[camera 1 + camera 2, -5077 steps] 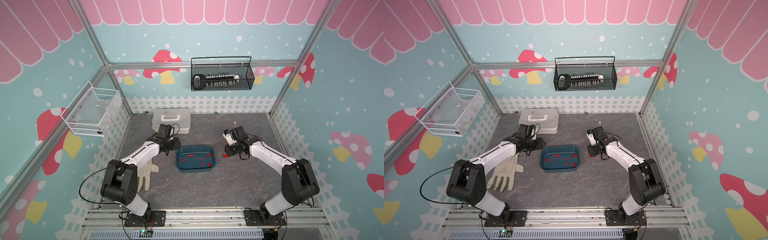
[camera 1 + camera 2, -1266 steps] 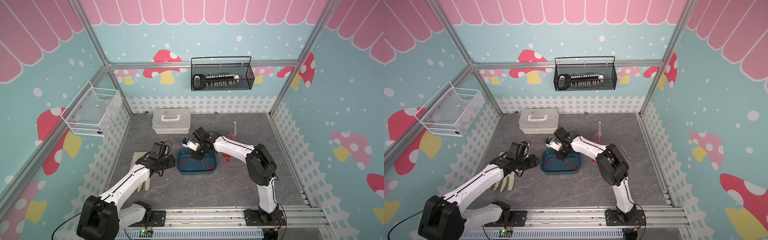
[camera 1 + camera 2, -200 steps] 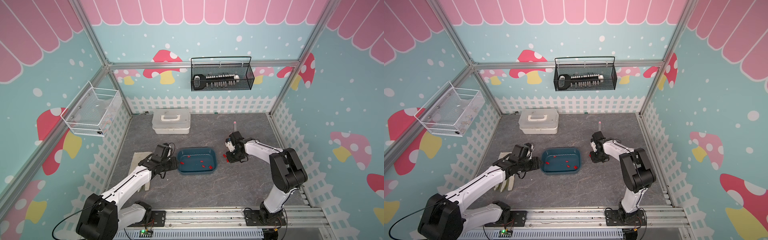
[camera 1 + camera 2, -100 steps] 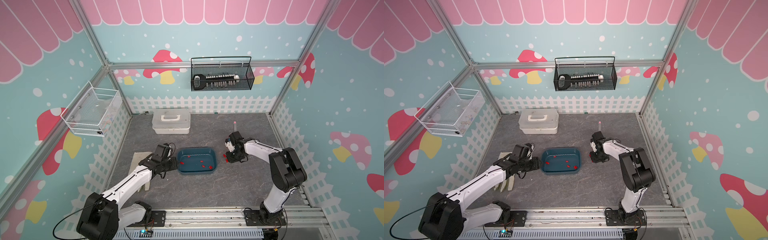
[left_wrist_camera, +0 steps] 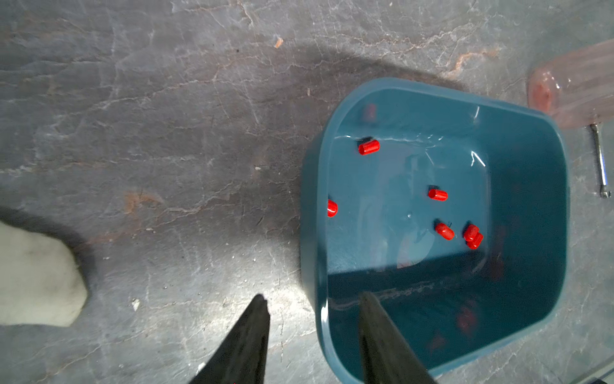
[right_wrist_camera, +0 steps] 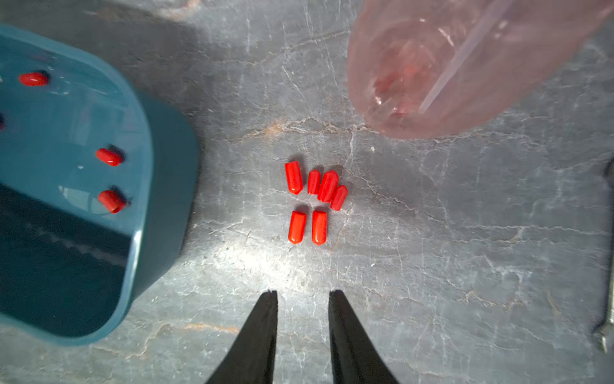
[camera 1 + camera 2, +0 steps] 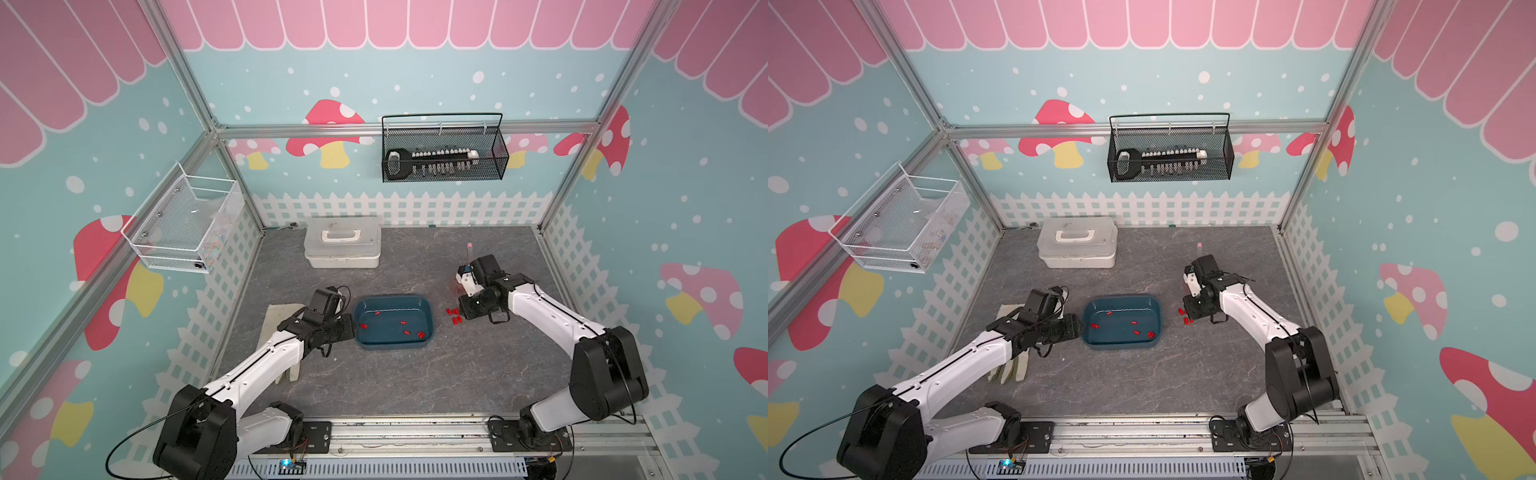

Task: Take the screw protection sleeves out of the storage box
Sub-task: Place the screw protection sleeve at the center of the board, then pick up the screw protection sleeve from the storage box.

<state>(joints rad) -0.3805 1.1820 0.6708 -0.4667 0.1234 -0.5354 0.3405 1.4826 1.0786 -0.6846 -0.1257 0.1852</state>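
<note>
Halfway mark, by the look of it: six of the tiny bright red plastic screw protection sleeves (image 6: 327,186) lie in a tight cluster on the grey stone-patterned tabletop (image 6: 432,249). They sit just outside the shallow dark teal plastic storage box (image 7: 392,296), on the right arm's side of it. Six more are scattered across the box floor in the left wrist view, two of them touching. The right gripper (image 6: 303,292) hangs low over the tabletop just short of that cluster, its black jaws parted by a narrow gap with nothing between them. I read this as the drop-off end of a trip. On the opposite side of the box, the left gripper (image 5: 314,299) straddles the box wall, one finger outside and one inside. Its jaws are moderately apart and not visibly pinching the plastic, so it looks placed to steady the box rather than to pick. A translucent pink plastic cup (image 6: 432,66) sits near the cluster, farther from the box. Next, I'd say, the right arm has to lift clear, cross the box's rim and come down over one of the lone sleeves, jaws narrow and square across its short width. Those pieces are small and the box floor looks glossy, so a sloppy close could flick one away.
</note>
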